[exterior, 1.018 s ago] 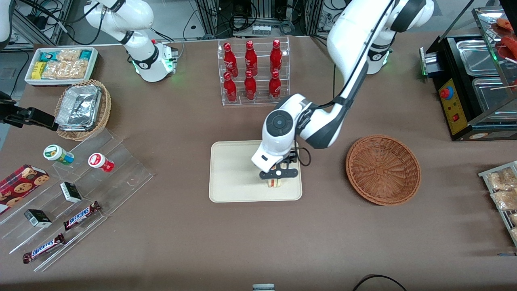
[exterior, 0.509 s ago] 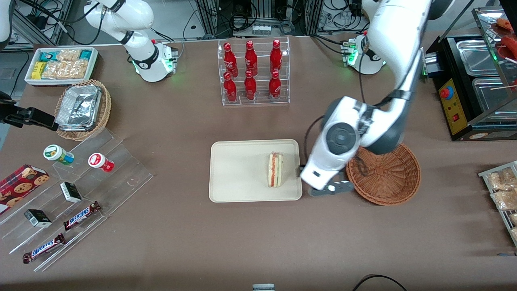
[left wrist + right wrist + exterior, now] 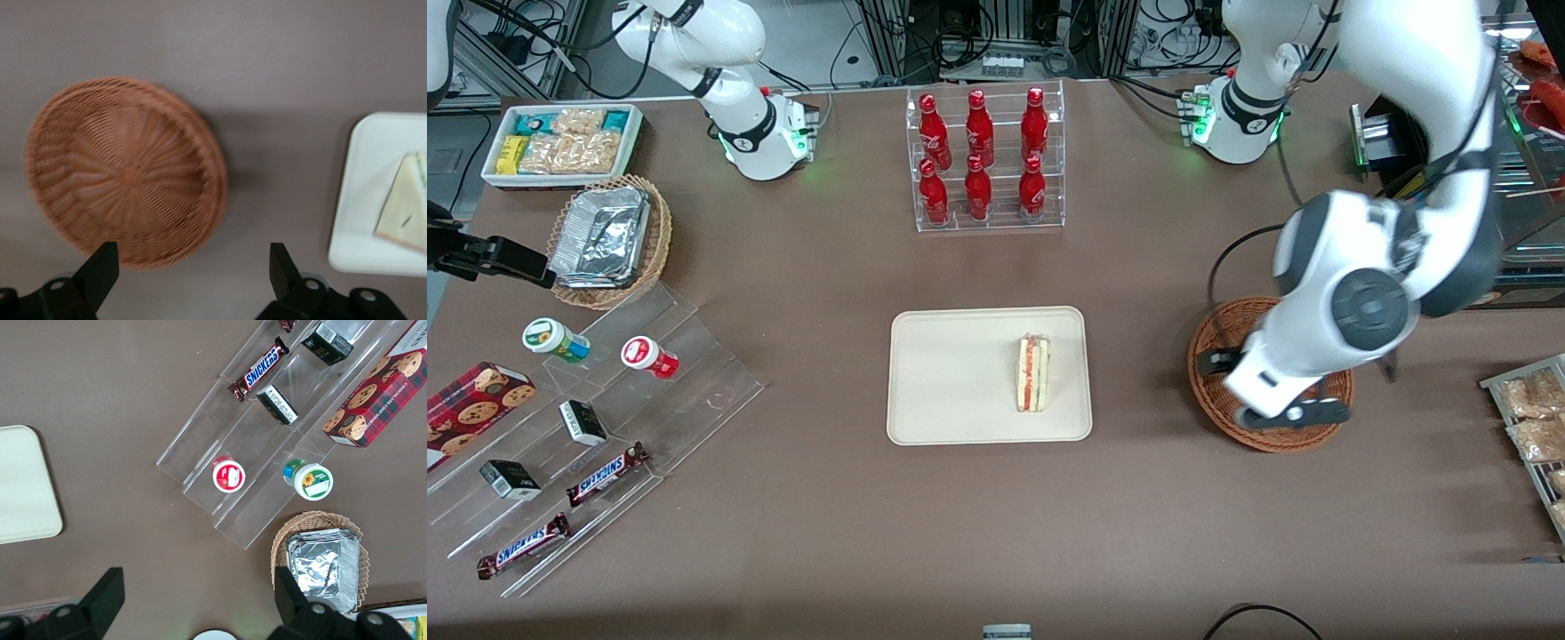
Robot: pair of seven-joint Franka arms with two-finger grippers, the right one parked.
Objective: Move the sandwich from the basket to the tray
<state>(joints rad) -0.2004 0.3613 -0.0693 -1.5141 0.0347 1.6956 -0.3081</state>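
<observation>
Pale bread with a red and green filling line marks the sandwich (image 3: 1033, 373), which stands on its edge on the cream tray (image 3: 951, 373), toward the side of the tray nearest the basket (image 3: 1325, 425). The wicker basket holds nothing, so the transfer looks complete. The gripper (image 3: 193, 270) hangs above the basket, well apart from the sandwich, its fingers (image 3: 100, 267) spread wide and holding nothing. By its look the wedge is light and soft: the bread would likely crush under a firm squeeze, and the clear wrap may be slippery and let it slide between the pads. If it had to be taken up again, a gentle hold across the two broad bread faces, low on the wedge near its thick end, seems safest; pinching the thin tip would probably bend it or tip the wedge over.
</observation>
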